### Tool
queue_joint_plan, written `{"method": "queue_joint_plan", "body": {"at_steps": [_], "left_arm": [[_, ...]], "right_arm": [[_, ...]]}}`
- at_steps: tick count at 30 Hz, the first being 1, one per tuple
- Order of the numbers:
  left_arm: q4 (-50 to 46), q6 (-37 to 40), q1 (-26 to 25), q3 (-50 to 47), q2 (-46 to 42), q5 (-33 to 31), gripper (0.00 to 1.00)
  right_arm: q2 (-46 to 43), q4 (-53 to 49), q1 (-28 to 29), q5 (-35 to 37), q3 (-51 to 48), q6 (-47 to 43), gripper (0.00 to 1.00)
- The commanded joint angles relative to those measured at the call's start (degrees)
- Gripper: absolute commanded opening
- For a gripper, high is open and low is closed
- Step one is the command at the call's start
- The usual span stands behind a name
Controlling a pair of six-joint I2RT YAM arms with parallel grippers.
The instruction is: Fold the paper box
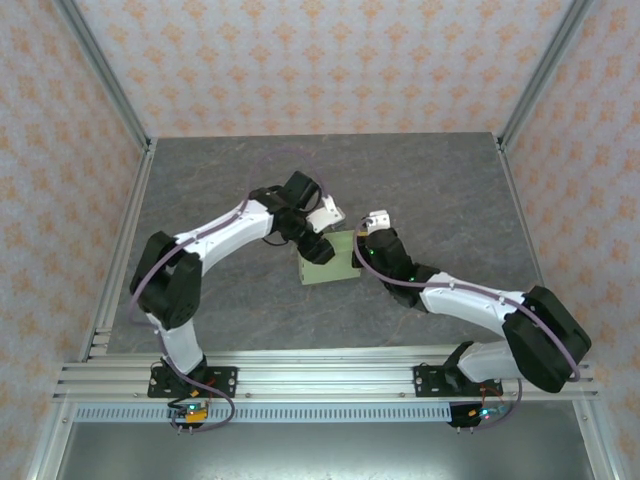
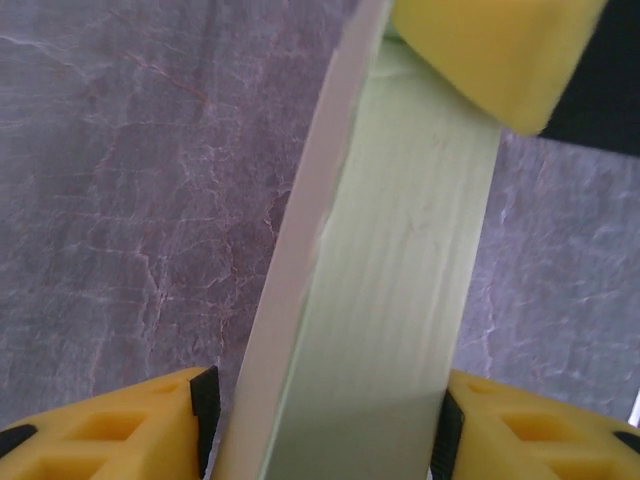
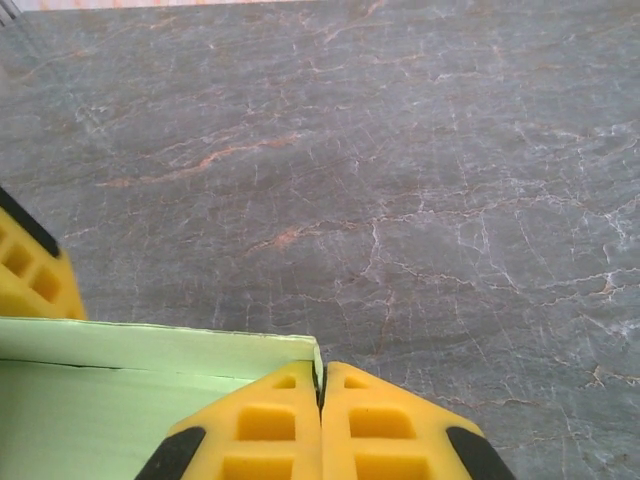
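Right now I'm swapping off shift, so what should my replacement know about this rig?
Left pincer: part open across the paper box.
Right pincer: shut, pinching the box's corner edge.
Box: on the table, between both pincers.
Done: it looks partly formed, walls raised.
Left: finish the folds; remaining flaps aren't visible.

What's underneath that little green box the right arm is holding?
The grey marbled table spreads around the paper box. The patch directly beneath is covered by the card, so whether the box rests there or hangs lifted cannot be told.
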Motion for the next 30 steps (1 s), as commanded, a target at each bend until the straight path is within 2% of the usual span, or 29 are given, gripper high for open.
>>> {"method": "queue_joint_plan", "body": {"at_steps": [1, 5, 9, 16, 21, 24, 27, 30], "left_arm": [[12.76, -14.1, 2.3, -4.17, -9.16, -2.43, 0.6], [23.04, -23.71, 2.76, -14.74, -19.19, -9.18, 0.66], [25.36, -26.39, 3.06, -21.77, -25.37, -15.62, 0.68], [25.65, -31.71, 3.64, -26.03, -24.18, -15.73, 0.62], [28.48, -26.84, 4.08, -24.72, -23.76, -22.27, 0.64], [29.69, -24.46, 6.37, -20.59, -19.79, -20.56, 0.68], [28.54, -28.08, 9.16, -14.98, -12.97, -17.1, 0.64], [31.29, -29.96, 9.84, -12.95, -9.41, -13.34, 0.63]], "right_arm": [[-1.74, 1.5, 2.55, 7.8, -1.85, 0.66, 0.0], [-2.6, 2.05, 4.89, 12.55, -2.31, -0.16, 0.0], [-3.11, 1.99, 5.19, 14.7, -2.32, -0.38, 0.0], [-2.54, 3.75, 5.21, 15.61, -3.17, -0.4, 0.0], [-2.1, 3.99, 5.18, 16.34, -3.71, -1.25, 0.0], [-1.49, 3.92, 5.18, 16.26, -3.42, -1.7, 0.0], [-0.8, 3.49, 5.23, 15.15, -2.64, -1.83, 0.0], [-0.3, 2.75, 5.15, 14.82, -2.08, -1.61, 0.0]]}}
